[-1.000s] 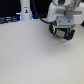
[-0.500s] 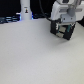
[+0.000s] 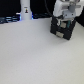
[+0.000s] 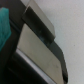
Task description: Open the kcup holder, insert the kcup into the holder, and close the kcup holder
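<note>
The kcup holder is a black boxy unit at the back of the white table, on the exterior view's right. My gripper hangs right over it, at or against its top front; its fingers are too blurred to read. In the wrist view the kcup holder fills the left and middle of the picture, with two pale drawer fronts stacked close together. A blurred teal-green patch sits at the picture's edge beside the holder; I cannot tell whether it is the kcup. No kcup shows in the exterior view.
A tall white bottle-like post with a black mark stands at the back on the exterior view's left, with a blue glow near its base. The white table stretches from the holder toward the front.
The arm has shifted only slightly over the holder; the holder and the post have not visibly moved.
</note>
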You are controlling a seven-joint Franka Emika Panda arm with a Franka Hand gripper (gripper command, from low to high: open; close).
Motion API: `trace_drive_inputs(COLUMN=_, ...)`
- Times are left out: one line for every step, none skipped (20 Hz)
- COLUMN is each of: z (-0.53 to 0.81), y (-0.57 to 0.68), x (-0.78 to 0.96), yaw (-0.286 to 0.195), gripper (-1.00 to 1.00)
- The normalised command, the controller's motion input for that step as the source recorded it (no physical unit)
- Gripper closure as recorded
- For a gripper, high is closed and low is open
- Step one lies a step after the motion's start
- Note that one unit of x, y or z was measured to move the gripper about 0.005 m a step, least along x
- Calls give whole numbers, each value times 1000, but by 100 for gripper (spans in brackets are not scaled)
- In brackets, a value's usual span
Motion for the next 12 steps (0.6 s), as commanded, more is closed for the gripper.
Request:
trace_drive_inputs(z=816, y=391, x=-113, yaw=88, gripper=-100)
trace_drive_inputs(z=996, y=295, x=0, yaw=93, gripper=-100)
trace_drive_inputs(z=1000, y=263, x=-1, yaw=88, gripper=-100)
trace_drive_inputs(z=1000, y=263, x=32, yaw=67, gripper=-100)
trace_drive_inputs(z=1000, y=196, x=89, yaw=39, gripper=-100)
trace_drive_inputs(z=847, y=371, x=-44, yaw=94, gripper=-100)
trace_drive_inputs(z=774, y=108, x=80, yaw=15, gripper=-100)
trace_drive_inputs(z=87, y=-2, x=35, yaw=-8, gripper=-100)
trace_drive_inputs(z=3, y=-10, x=14, yaw=-4, gripper=-100)
trace_drive_inputs(z=-2, y=-10, x=7, yaw=1, gripper=-100)
trace_drive_inputs(z=-1, y=-9, x=6, yaw=2, gripper=-100)
trace_drive_inputs(z=-1, y=-9, x=6, yaw=1, gripper=-100)
